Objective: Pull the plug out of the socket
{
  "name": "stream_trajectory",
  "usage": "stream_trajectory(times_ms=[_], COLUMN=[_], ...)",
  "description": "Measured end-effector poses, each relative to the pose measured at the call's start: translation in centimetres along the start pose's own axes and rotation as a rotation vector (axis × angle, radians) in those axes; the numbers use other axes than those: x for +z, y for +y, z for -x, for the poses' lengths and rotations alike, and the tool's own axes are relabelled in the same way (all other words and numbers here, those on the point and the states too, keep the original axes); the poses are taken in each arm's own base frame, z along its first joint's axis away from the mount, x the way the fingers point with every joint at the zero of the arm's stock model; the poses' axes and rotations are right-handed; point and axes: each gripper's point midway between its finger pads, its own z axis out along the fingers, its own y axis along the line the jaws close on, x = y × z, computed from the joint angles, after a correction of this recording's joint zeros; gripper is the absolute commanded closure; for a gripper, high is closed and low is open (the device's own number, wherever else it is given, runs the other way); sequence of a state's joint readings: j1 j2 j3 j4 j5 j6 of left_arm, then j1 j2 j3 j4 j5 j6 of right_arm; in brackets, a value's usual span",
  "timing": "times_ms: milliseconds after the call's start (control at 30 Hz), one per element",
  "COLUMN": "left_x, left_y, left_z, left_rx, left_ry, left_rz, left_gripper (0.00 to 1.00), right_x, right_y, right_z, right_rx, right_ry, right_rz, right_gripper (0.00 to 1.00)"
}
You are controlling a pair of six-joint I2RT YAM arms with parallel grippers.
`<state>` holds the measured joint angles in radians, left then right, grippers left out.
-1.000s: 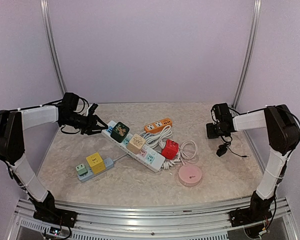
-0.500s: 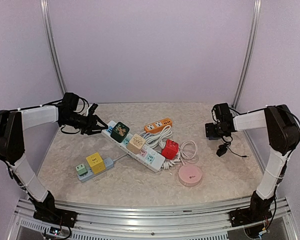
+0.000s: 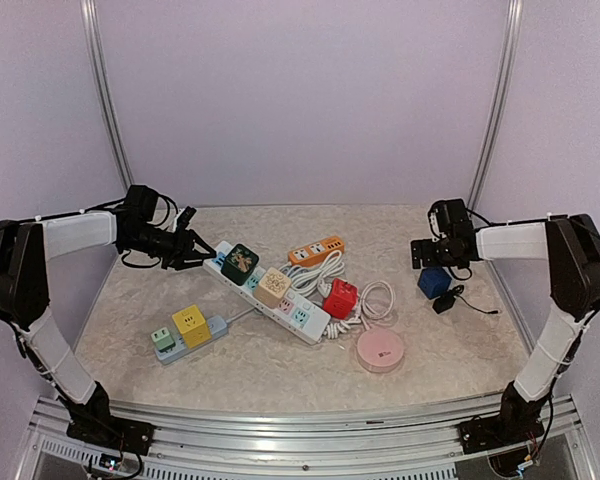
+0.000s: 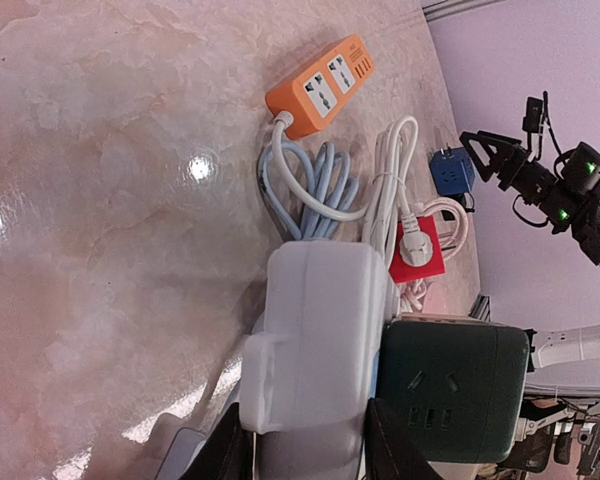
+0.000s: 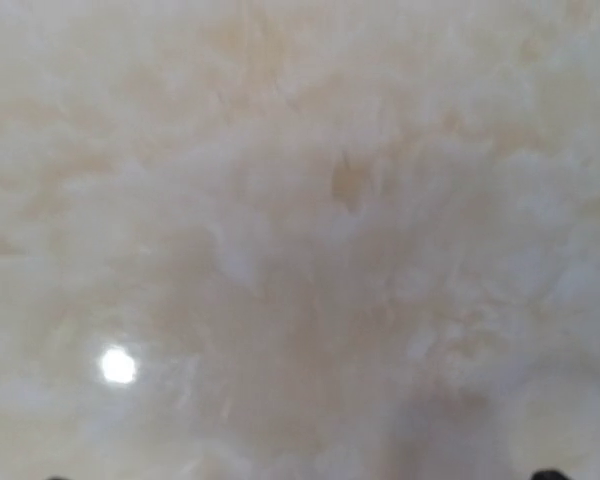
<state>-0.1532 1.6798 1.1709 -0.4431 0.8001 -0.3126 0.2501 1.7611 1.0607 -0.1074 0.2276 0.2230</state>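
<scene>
The left tool [image 3: 202,257] was clamped on the end of the white power strip [image 4: 315,330], apparently to steady it on the bench [image 3: 280,370]. The dark green cube plug [image 3: 240,262] sat in the strip just ahead of that tool. It was well apart from the right tool [image 3: 420,254], which hung spread and empty just above a loose blue plug [image 3: 433,282]. The green cube looked rigid, light and smooth-sided, and was probably tight on its pins. Its opposite flat faces seemed the best hold, pulling straight out.

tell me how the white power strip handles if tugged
Likely rigid: the white power strip should slide as one piece. Probably heavyish with the green cube and beige cube plugged in. The white cord looks floppy and may snag.
</scene>
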Motion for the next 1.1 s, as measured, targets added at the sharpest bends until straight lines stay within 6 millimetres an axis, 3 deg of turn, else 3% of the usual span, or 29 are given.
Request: stream_trajectory(times_ms=[133, 267, 400, 567, 667, 867, 1100], left_x=[0.0, 0.0, 0.0, 0.0, 0.1, 0.1, -0.1], left_y=[0.0, 0.0, 0.0, -0.1, -0.2, -0.6, -1.2], left_z=[0.0, 0.0, 0.0, 0.0, -0.1, -0.1, 0.0], left_rx=[0.0, 0.0, 0.0, 0.001, 0.004, 0.016, 0.032], left_ry=[0.0, 0.0, 0.001, 0.001, 0.003, 0.0, -0.006], left_rz=[0.0, -0.001, -0.002, -0.003, -0.005, -0.007, -0.008], left_gripper=[0.92, 0.92, 0.92, 0.92, 0.92, 0.92, 0.92], right_x=[-3.6, -8.5, -14.0, -18.6, -21.1, -24.0, -22.7], right_y=[0.6, 3.2, 10.5, 19.0, 22.5, 28.1, 32.4], right_z=[2.7, 5.7, 6.2, 3.3, 2.1, 0.7, -1.7], right_rx=[-0.012, -0.081, -0.248, -0.443, -0.509, -0.585, -0.639], right_ry=[-0.085, -0.204, -0.302, -0.342, -0.377, -0.429, -0.401], right_rz=[0.062, 0.161, 0.344, 0.571, 0.679, 0.826, 0.885], right_gripper=[0.01, 0.01, 0.01, 0.01, 0.01, 0.01, 0.01])
